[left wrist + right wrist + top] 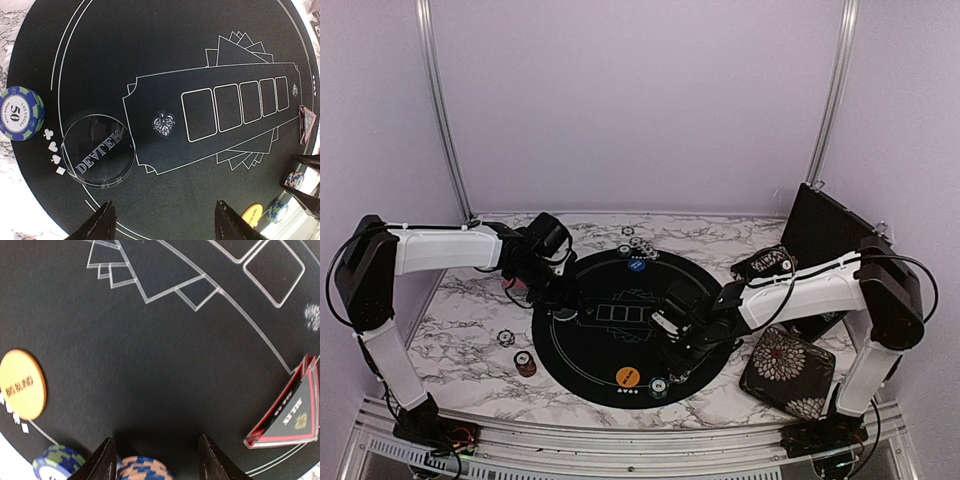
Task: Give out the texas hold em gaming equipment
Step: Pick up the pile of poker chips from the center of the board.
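A round black poker mat (610,345) lies mid-table. My left gripper (165,222) is open and empty over the mat's left edge (556,292). A clear DEALER disc (97,150) and a green-blue 50 chip stack (21,113) lie beside it. My right gripper (156,460) is open low over the mat's right part (677,343). An orange-blue chip stack (145,471) sits between its fingers, close to the left one. An orange BIG BLIND disc (22,385), a blue-green chip (57,462) and a red-edged black triangle (290,412) lie nearby. No cards show.
A blue disc (636,267) and chips (640,243) sit at the mat's far edge. Two chip stacks (525,363) lie on the marble at the left. A floral pouch (786,368) lies front right and a black case (825,235) stands behind it.
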### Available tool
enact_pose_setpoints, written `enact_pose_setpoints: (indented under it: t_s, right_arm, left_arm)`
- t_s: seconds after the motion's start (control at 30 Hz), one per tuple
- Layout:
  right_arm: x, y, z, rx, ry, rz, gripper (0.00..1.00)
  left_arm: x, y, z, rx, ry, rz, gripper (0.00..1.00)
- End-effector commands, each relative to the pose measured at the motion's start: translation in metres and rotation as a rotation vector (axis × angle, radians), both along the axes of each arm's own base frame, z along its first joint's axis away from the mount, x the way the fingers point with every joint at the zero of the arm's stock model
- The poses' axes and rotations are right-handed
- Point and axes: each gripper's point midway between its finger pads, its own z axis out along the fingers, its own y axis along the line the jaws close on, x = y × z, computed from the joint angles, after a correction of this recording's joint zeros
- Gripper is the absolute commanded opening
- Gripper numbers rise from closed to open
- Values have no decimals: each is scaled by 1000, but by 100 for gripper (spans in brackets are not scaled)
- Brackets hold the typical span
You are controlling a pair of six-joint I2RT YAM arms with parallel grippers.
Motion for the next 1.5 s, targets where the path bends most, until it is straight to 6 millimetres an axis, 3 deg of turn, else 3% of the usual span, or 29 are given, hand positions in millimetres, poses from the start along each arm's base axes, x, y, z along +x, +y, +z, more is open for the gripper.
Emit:
enact_pose_setpoints:
  t_s: [0.0, 0.27, 0.43, 0.67, 0.77, 0.9, 1.13, 1.47]
  right_arm:
    - [16, -5, -11, -62, -10, -26, 55]
    - [31, 12, 5, -24, -40, -10, 57]
    - [44, 14, 22, 2, -75, -29, 58]
    - [76, 17, 60, 72, -162, -71, 60]
    - [90, 19, 74, 103, -200, -76, 60]
    - [106, 21, 89, 135, -240, -70, 60]
    - [117, 26, 107, 185, -278, -51, 62]
    - [119, 25, 108, 200, -278, -36, 62]
  left_arm:
    - [6, -3, 5, 5, -21, -17, 69]
    - [12, 6, 13, 30, -31, -1, 69]
    - [15, 23, 20, 50, -44, 45, 69]
    - [12, 68, 28, 126, -53, 155, 70]
    - [0, 92, 28, 154, -41, 217, 70]
    - [-22, 120, 19, 203, -10, 299, 71]
    - [-52, 142, -1, 240, 53, 372, 74]
    - [-54, 153, -16, 280, 84, 393, 77]
